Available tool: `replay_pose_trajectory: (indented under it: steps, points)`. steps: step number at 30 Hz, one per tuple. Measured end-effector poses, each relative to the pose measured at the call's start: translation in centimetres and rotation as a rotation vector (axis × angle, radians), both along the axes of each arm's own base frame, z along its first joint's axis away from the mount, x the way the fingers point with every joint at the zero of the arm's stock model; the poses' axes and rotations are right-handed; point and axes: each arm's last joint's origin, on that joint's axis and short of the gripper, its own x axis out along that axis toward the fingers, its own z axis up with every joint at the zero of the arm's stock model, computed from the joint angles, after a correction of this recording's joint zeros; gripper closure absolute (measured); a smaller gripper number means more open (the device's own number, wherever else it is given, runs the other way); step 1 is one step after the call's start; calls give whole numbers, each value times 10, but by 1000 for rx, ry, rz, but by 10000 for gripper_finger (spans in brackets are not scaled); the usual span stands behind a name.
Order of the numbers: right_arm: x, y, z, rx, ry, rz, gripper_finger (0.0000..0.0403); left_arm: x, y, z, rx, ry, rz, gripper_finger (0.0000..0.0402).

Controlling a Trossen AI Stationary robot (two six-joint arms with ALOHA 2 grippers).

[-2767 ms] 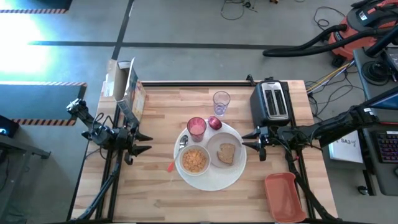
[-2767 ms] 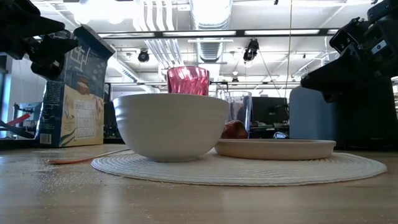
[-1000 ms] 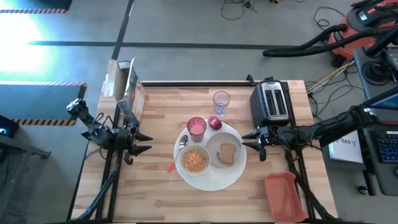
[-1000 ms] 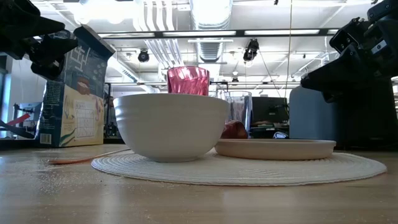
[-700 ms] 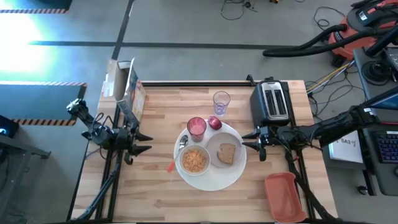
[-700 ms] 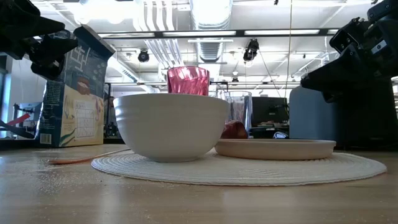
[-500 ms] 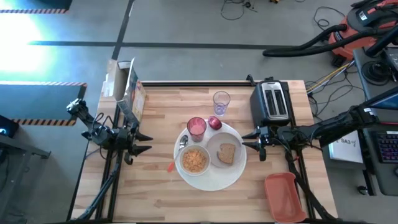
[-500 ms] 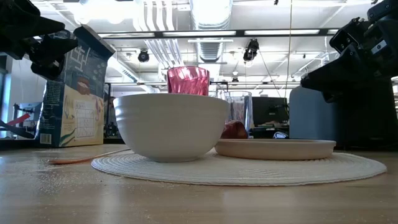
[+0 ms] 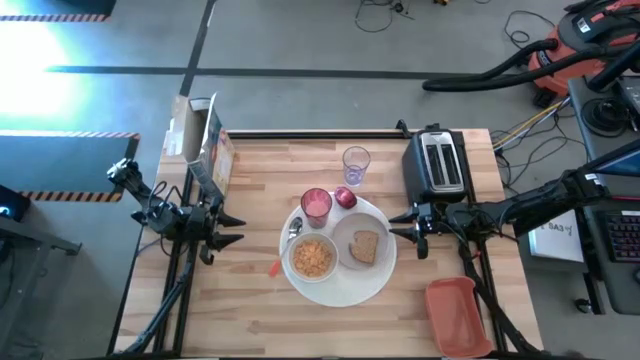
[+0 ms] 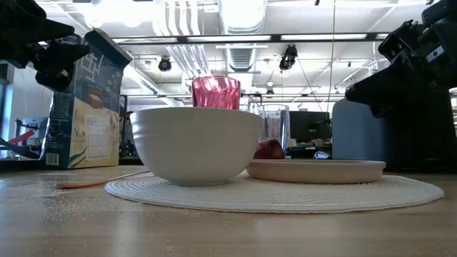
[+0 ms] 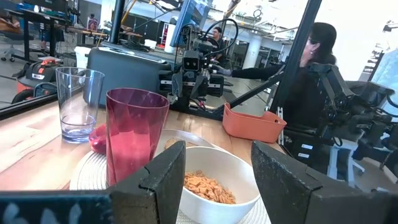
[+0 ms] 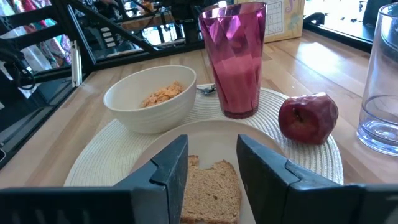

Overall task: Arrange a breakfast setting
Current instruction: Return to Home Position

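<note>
The round white placemat [image 9: 340,285] lies mid-table. On it stand the white bowl [image 9: 312,259] holding cereal, the small plate [image 9: 376,228] with the toast slice [image 9: 364,246] lying flat on it, the pink cup [image 9: 316,205], the red fruit [image 9: 345,198] and the metal spoon [image 9: 293,230]. My left gripper [image 9: 235,228] hangs open to the left of the mat, pointing level at it. My right gripper [image 9: 398,225] hangs open just off the mat's right edge, facing the plate [image 12: 205,140]. Neither holds anything.
A clear glass [image 9: 356,163] stands behind the mat, and a black toaster [image 9: 437,163] is at the far right. A cereal box [image 9: 205,150] stands at the far left, an orange tray [image 9: 458,315] at the near right, and a small orange bit [image 9: 273,267] left of the mat.
</note>
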Motion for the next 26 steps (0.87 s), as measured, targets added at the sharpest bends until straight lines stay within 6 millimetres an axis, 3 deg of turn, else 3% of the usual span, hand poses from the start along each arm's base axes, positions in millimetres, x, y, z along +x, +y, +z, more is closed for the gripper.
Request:
replay_pose_trajectory:
  steps: [26]
  points:
    - [0, 0, 0, 0, 0, 0, 275, 0, 0, 0, 0, 0, 0, 235]
